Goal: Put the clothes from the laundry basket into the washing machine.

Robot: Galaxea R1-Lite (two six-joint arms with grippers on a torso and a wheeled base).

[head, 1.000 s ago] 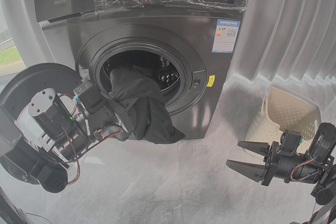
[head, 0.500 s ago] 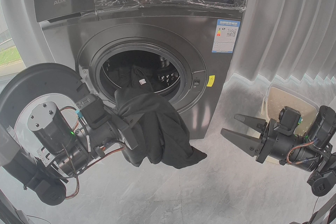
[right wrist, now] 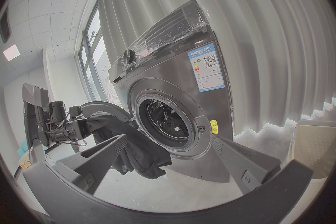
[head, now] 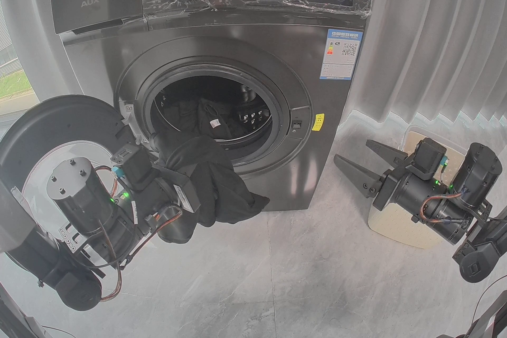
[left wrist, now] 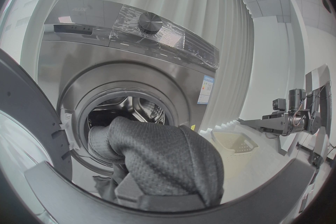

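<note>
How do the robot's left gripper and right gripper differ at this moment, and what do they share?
The left gripper is shut on a black garment; the right gripper is open and empty. The left gripper is at the door opening of the washing machine; the right gripper hangs over the laundry basket, off to the machine's side. Both point toward the machine.

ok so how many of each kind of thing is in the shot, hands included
washer: 1
basket: 1
clothes: 2, held cloth, drum cloth
hands: 2, left hand, right hand
total: 6
</note>
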